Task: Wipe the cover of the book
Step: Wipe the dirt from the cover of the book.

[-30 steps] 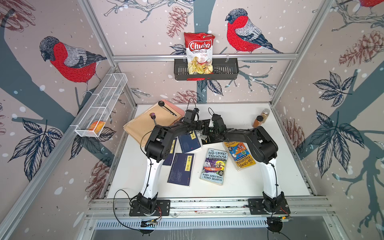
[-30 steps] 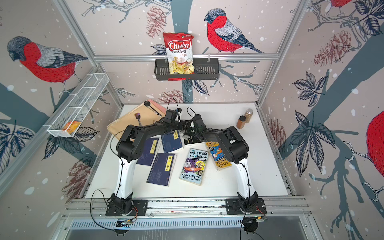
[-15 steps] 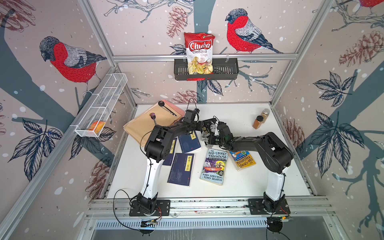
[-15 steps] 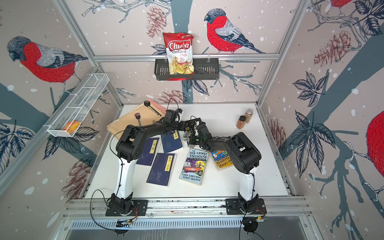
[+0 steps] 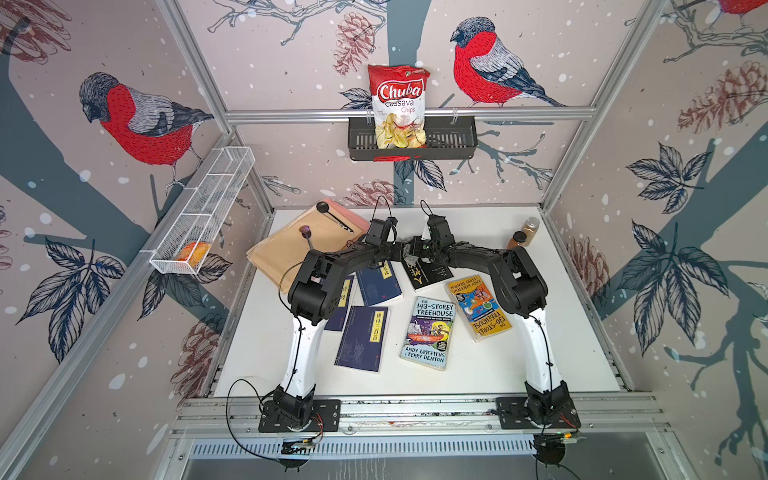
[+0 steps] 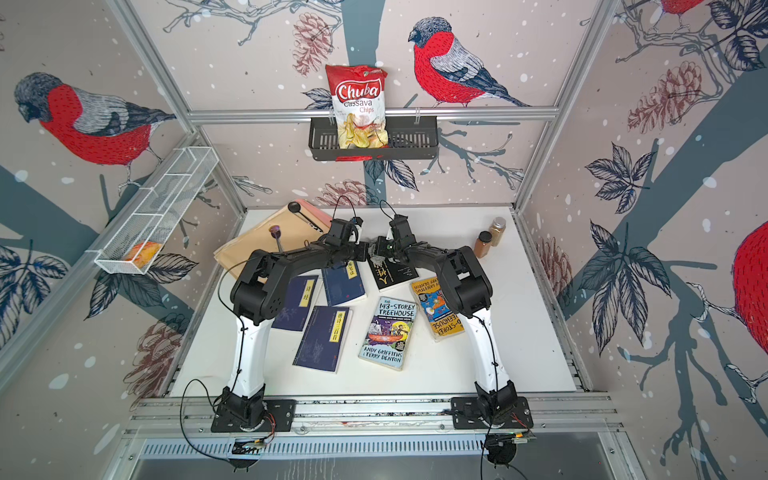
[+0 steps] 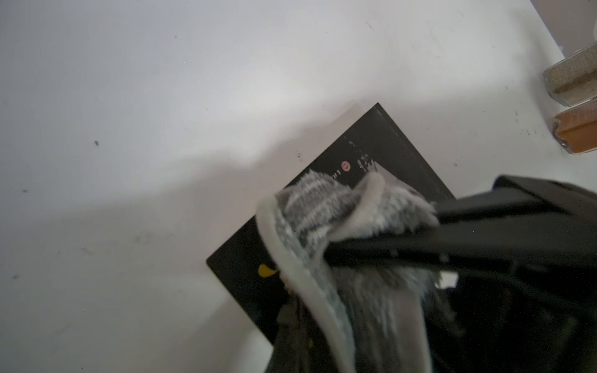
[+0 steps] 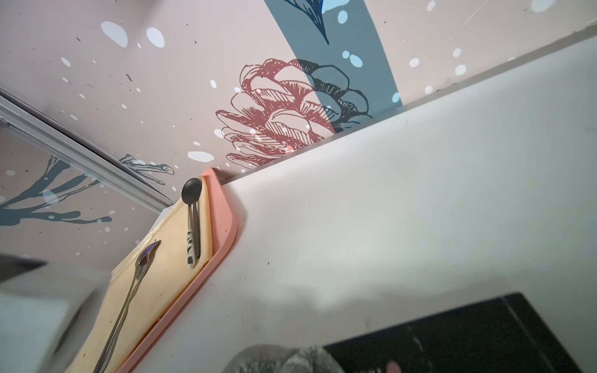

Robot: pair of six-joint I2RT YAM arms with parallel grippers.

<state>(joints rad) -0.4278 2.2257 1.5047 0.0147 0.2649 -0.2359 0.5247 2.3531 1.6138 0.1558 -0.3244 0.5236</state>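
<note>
Pincers meet over the far middle of the desk (image 5: 552, 340) in both top views. My left pincer (image 5: 398, 250) and right pincer (image 5: 417, 249) point at each other, nearly tip to tip, with a grey cloth (image 5: 409, 254) bunched between them. The black book (image 5: 430, 272) lies flat under the right pincer, and its far corner sits beneath the cloth. The other books (image 5: 430, 332) lie flat on the arm-base side of both pincers. Both pincers are closed. From up here I cannot tell whether the left one has hold of anything.

Left wrist view: the right pincer's black fingers (image 7: 468, 247) reach in and are clamped tight on a fold of the cloth (image 7: 316, 206). The cloth drapes onto the black book (image 7: 381, 145). One corner of the cover shows bare past the cloth. Two spice jars (image 7: 571, 84) stand well beyond the pincer at the desk edge.

Right wrist view: the cloth (image 8: 274, 360) and the black book (image 8: 468, 339) sit right below the pincer, touching. Farther ahead, a wooden board (image 8: 161, 258) rests on a pink tray (image 8: 223, 219), and two spoons (image 8: 193, 226) lie on the board. There is a pale blur at the frame edge that I cannot identify.
</note>
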